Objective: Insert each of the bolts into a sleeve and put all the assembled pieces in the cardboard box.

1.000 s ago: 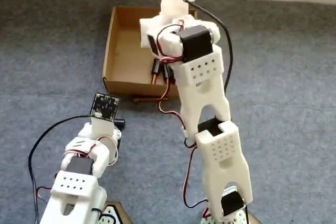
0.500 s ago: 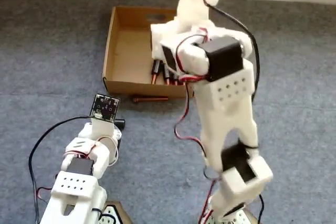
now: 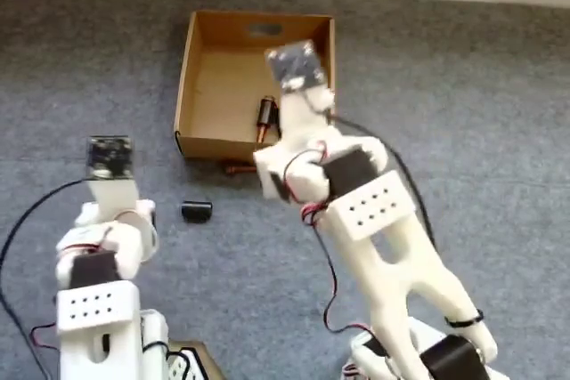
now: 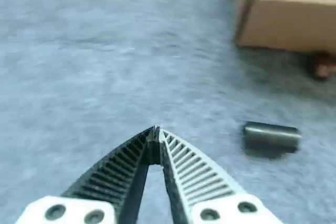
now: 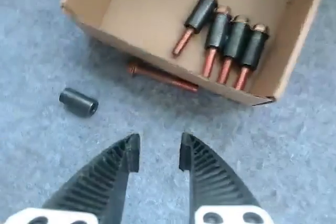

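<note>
While four assembled pieces (image 5: 226, 40) lie inside the cardboard box (image 5: 136, 3), one loose bolt (image 5: 163, 77) lies along its outer wall, sleeve (image 5: 79, 102) just beyond. Right hand (image 5: 159, 153) open, empty; left hand (image 4: 155, 140) closed, empty. Advice: pinch bolt mid-shank, clear of the wall.

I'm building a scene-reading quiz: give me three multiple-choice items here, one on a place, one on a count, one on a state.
1. Where does the loose bolt lie?
A) inside the box
B) on the carpet beside the box's outer wall
C) on an arm

2. How many assembled pieces lie in the box?
A) two
B) four
C) six

3. How is the right hand?
A) open, empty
B) shut on the bolt
C) shut, empty

Answers:
1 B, it lies outside, along the wall.
2 B, four lie side by side.
3 A, it gapes with nothing inside.
</note>
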`<state>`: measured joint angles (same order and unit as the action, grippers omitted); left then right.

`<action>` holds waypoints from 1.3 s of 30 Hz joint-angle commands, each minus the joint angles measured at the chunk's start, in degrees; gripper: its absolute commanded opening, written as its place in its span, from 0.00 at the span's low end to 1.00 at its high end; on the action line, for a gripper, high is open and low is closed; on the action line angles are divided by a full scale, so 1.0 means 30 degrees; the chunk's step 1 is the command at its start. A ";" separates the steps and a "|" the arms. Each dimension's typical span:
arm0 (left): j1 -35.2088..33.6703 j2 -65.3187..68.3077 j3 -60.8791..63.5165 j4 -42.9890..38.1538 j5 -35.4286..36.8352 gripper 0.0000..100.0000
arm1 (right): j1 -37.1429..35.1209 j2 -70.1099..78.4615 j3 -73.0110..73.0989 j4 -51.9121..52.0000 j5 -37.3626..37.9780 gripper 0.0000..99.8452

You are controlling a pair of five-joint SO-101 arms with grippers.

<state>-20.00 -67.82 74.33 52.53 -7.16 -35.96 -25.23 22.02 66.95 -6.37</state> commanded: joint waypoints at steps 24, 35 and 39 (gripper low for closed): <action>-1.4344 -0.0073 -0.1158 0.0733 -0.7033 0.12 | -0.7341 0.5788 0.3355 -0.9070 0.6007 0.21; -1.4344 -0.0132 -0.1158 0.0733 -0.7033 0.12 | -0.7341 1.0242 -0.1333 -0.9099 0.6183 0.21; -1.4374 -0.0132 -0.1158 0.0733 -0.7033 0.12 | -0.7018 1.2322 -0.2564 -0.9040 0.6183 0.21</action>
<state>-62.90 -67.82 72.22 55.87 -27.91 -57.67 9.58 18.68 40.40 11.47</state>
